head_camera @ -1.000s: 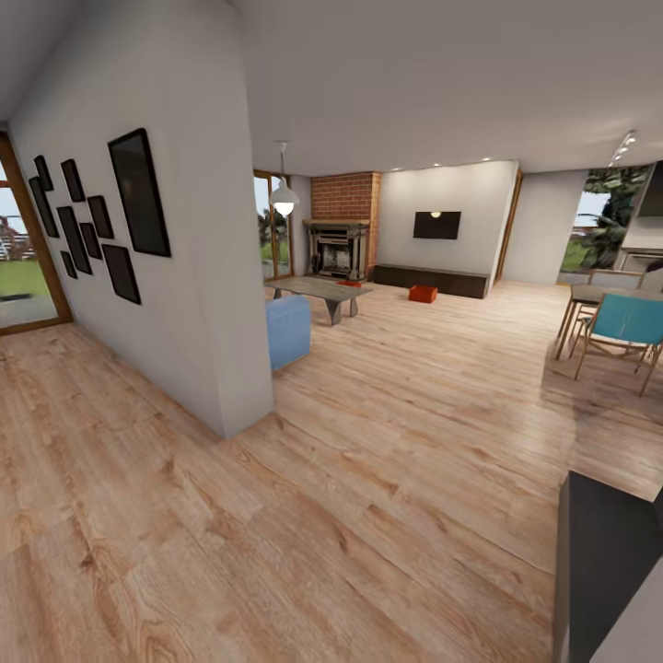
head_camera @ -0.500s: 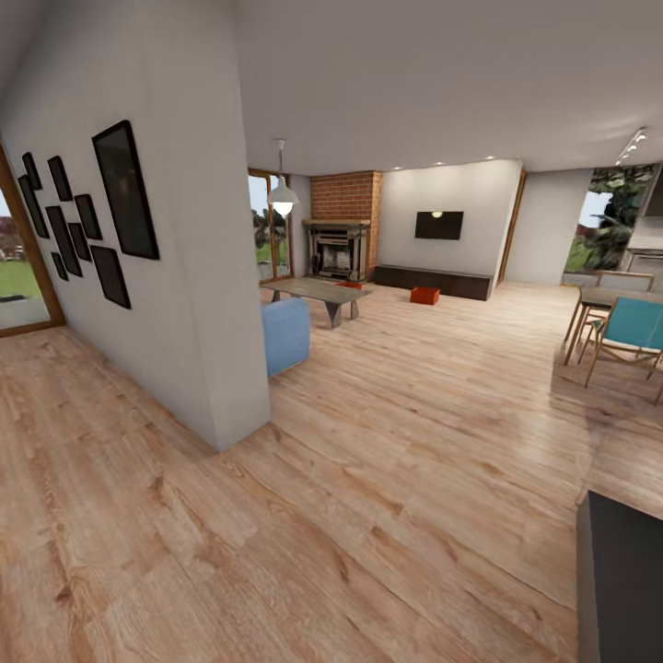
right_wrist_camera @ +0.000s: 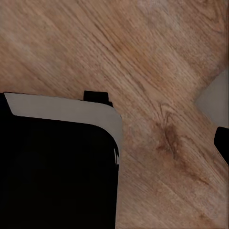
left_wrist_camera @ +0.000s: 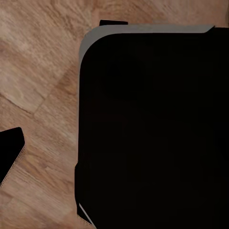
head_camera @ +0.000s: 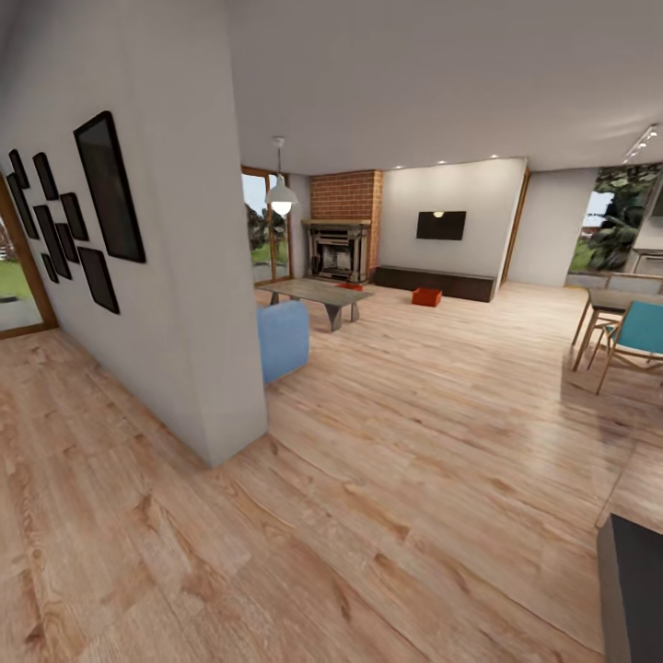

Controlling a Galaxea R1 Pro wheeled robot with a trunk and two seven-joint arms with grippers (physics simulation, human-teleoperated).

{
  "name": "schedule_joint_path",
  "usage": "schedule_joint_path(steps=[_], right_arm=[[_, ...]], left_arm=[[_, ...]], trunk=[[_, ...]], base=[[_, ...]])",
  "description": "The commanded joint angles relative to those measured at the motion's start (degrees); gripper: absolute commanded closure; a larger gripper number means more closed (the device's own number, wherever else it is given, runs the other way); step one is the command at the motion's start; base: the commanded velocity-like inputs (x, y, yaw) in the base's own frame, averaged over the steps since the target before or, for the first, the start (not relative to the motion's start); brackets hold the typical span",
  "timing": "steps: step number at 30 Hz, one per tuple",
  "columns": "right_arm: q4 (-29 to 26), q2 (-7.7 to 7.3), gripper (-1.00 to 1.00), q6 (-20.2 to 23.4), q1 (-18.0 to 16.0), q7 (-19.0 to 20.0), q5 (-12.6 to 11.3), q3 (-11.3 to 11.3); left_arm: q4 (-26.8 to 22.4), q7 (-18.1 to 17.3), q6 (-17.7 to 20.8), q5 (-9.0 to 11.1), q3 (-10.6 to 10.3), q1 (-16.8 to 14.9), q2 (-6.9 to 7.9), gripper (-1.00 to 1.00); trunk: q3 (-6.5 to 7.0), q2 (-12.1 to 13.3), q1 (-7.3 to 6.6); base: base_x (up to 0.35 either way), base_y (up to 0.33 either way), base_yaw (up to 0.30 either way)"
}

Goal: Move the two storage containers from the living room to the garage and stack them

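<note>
Far ahead in the living room, one orange-red storage container sits on the wood plank floor in front of the dark low cabinet. A second orange-red container peeks out behind the coffee table, mostly hidden by it. The black TV hangs above the cabinet. In the left wrist view a dark tip shows at the picture's edge beside my black base. The right wrist view has a similar dark tip over wood floor. I cannot tell how either pair of jaws stands.
A white wall end with black frames juts out close on the left, and a blue sofa end sits behind it. Chairs and a dining table stand at the right. A dark block fills the lower right corner. Open floor runs ahead.
The whole head view has shifted as the camera moved. The wall end and picture frames slid left, and the chairs slid toward the right edge. The containers stay where they were.
</note>
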Motion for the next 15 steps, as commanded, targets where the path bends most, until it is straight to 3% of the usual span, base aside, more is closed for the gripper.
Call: schedule_joint_path(steps=[1, 15], right_arm=[[0.1, 0.03, -1.00, -0.3, -0.1, 0.0, -0.4, 0.5], [0.1, 0.10, -1.00, -0.3, -0.1, 0.0, -0.2, 0.5]], left_arm=[[0.0, 0.0, -0.1, 0.3, 0.0, 0.0, 0.00, -1.00], [0.0, 0.1, -0.2, 0.3, 0.0, 0.0, -0.04, -1.00]], trunk=[[-0.06, 0.0, 0.03], [-0.06, 0.0, 0.03]], base=[[0.322, 0.000, 0.000], [0.322, 0.000, 0.000]])
